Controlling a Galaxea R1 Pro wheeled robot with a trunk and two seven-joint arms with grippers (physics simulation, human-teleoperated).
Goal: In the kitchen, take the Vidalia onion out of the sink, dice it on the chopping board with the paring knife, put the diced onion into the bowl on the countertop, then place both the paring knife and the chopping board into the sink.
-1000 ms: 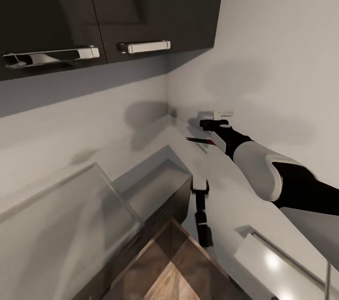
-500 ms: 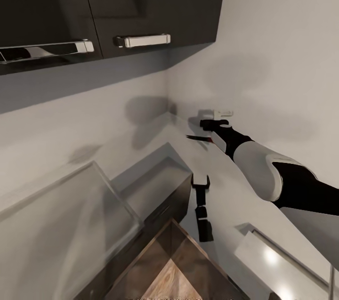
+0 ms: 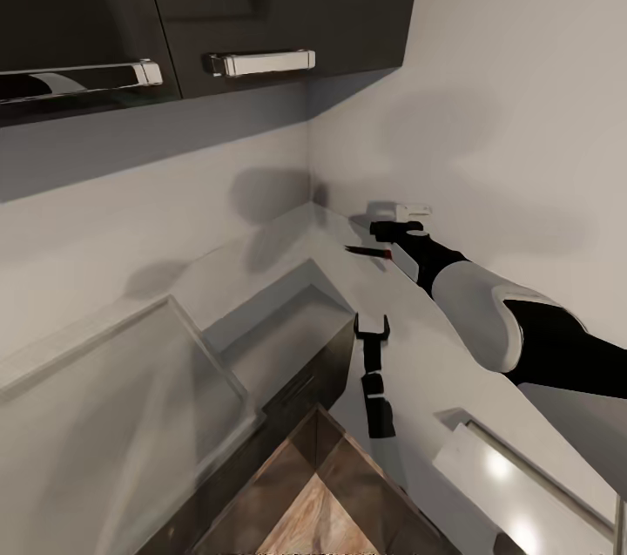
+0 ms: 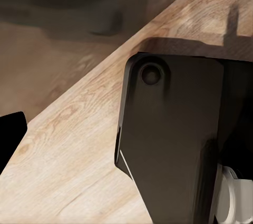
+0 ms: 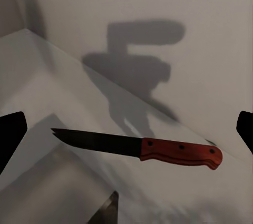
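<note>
The paring knife point(image 5: 147, 149) lies on the countertop below the two dark fingertips point(image 5: 10, 137) of the right gripper point(image 3: 389, 234), which sit far apart at either side in the wrist view, and do not grip it. In the head view the knife shows on the countertop point(image 3: 287, 263) near its far corner by the wall. The left gripper point(image 3: 372, 328) hangs with fingers spread over the wooden floor point(image 4: 68, 166), holding nothing.
</note>
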